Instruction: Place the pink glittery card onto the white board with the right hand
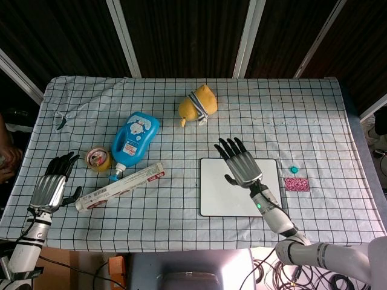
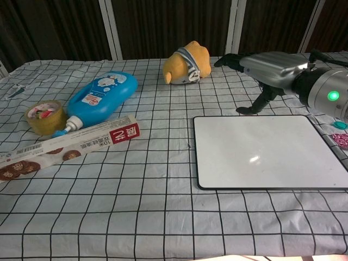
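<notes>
The pink glittery card (image 1: 297,184) lies flat on the checked cloth, just right of the white board (image 1: 217,199); in the chest view only a sliver of the card (image 2: 342,140) shows at the right edge. My right hand (image 1: 240,164) hovers over the board's far part with its fingers spread and nothing in it. The chest view shows the right hand (image 2: 266,68) raised above the white board's (image 2: 255,157) far edge. My left hand (image 1: 53,183) hovers open at the table's left edge, holding nothing.
A blue bottle (image 1: 135,140), a tape roll (image 1: 98,159) and a long boxed tube (image 1: 121,187) lie left of the board. A yellow plush toy (image 1: 197,104) sits at the back. A small teal cap (image 1: 294,169) lies just beyond the card.
</notes>
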`<state>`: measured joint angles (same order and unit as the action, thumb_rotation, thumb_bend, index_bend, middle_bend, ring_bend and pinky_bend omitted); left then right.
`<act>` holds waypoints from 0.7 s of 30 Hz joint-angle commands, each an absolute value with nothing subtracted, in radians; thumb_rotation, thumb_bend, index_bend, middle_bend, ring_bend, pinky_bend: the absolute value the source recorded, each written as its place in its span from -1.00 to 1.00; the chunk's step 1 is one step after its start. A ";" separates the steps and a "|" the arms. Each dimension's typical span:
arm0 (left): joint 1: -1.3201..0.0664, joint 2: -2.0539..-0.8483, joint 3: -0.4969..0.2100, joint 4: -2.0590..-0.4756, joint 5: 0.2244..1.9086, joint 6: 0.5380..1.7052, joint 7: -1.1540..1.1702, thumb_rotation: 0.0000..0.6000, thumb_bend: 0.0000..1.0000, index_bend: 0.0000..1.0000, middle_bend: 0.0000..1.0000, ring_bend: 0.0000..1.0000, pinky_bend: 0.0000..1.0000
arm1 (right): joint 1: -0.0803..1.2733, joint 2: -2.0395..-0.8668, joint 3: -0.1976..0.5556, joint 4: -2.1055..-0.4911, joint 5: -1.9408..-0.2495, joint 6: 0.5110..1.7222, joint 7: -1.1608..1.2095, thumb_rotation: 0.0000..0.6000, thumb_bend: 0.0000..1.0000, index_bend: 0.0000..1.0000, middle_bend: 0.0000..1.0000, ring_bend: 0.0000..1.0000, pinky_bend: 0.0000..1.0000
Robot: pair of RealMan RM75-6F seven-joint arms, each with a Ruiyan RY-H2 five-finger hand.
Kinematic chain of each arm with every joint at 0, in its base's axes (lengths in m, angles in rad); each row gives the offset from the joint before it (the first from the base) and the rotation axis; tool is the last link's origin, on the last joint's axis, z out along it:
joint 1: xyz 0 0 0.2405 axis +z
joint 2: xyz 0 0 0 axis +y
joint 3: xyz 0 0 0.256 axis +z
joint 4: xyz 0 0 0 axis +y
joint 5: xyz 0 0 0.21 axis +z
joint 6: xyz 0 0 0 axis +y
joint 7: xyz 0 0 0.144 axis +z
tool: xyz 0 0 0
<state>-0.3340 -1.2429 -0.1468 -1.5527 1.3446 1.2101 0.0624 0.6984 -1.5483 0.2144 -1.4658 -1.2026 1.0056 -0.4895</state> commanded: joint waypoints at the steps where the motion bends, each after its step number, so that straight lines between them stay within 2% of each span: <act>1: -0.333 -1.236 -0.143 -1.555 1.346 1.212 0.059 1.00 -0.24 -1.00 -1.00 -1.00 -0.98 | 0.699 -1.545 0.212 -1.475 -1.195 1.012 -0.500 1.00 -0.57 -1.00 -1.00 -1.00 -1.00; 8: -0.307 -1.208 -0.118 -1.575 1.388 1.258 0.021 1.00 -0.25 -1.00 -1.00 -1.00 -0.98 | 0.687 -1.511 0.189 -1.545 -1.164 1.030 -0.559 1.00 -0.57 -1.00 -1.00 -1.00 -1.00; 12: -0.271 -1.172 -0.071 -1.598 1.449 1.301 0.001 1.00 -0.25 -1.00 -1.00 -1.00 -0.98 | 0.665 -1.454 0.164 -1.613 -1.160 1.043 -0.574 1.00 -0.57 -0.99 -1.00 -1.00 -1.00; 16: -0.210 -1.147 0.005 -1.602 1.526 1.371 0.083 1.00 -0.25 -1.00 -1.00 -1.00 -0.98 | 0.621 -1.333 0.116 -1.699 -1.154 1.036 -0.555 1.00 -0.57 -0.94 -1.00 -1.00 -1.00; 21: -0.122 -1.187 0.081 -1.547 1.629 1.494 0.134 1.00 -0.26 -1.00 -1.00 -1.00 -0.98 | 0.549 -1.194 0.028 -1.716 -1.201 1.042 -0.501 1.00 -0.57 -0.85 -1.00 -1.00 -1.00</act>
